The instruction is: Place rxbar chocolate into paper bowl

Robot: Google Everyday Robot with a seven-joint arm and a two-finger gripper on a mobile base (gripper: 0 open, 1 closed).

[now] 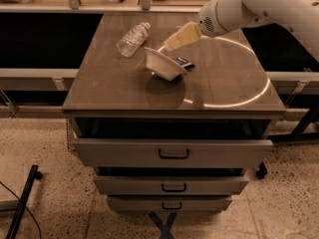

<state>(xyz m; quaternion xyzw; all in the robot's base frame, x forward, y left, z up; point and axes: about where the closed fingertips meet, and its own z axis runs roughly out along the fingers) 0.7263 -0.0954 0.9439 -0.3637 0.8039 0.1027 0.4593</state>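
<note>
The white paper bowl (163, 64) stands tilted on the wooden tabletop (124, 88), its opening turned up and to the right. The rxbar chocolate (182, 61), a small dark bar, lies flat on the table right behind the bowl's right edge, partly hidden by it. My gripper (172, 43) reaches down from the upper right on the white arm (259, 6). Its tan tip is just above the bowl's far rim and next to the bar. It does not touch the bar, but I cannot tell whether it touches the bowl.
A clear plastic bottle (133, 39) lies on its side at the back left of the tabletop. The top sits on a cabinet with three drawers (173, 153). A dark shelf runs behind the table. A black pole (22, 203) lies on the floor at lower left.
</note>
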